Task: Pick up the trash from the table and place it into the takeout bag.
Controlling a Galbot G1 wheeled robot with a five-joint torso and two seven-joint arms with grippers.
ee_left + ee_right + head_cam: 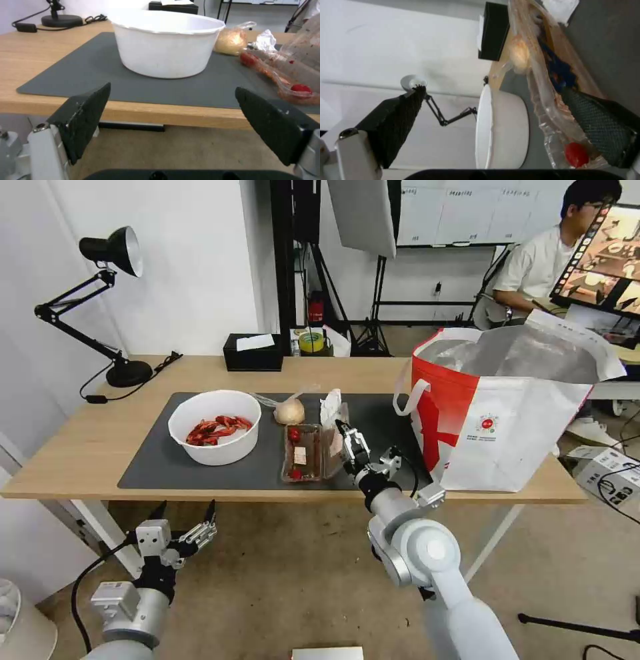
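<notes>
On the table (73, 447) lies a dark grey mat (150, 463) holding the trash. A white bowl (215, 427) (166, 42) (501, 127) contains red crayfish shells. To its right are a clear bag with a beige lump (290, 411) (231, 40), a crumpled white tissue (330, 407) and a clear hinged tray (303, 452) (553, 105) with its lid raised. My right gripper (350, 441) (493, 88) is open at the tray's right side, and the lid rests against one finger (600, 125). My left gripper (187, 517) (172, 87) hangs open in front of the table's front edge, facing the bowl. The takeout bag (507, 413) stands open at the table's right end.
A black tissue box (252, 352) sits at the table's far edge, and a tape roll is behind it, off the table. A black desk lamp (110, 307) stands at the far left corner, its cable trailing on the wood. A box (610, 473) lies on the floor to the right.
</notes>
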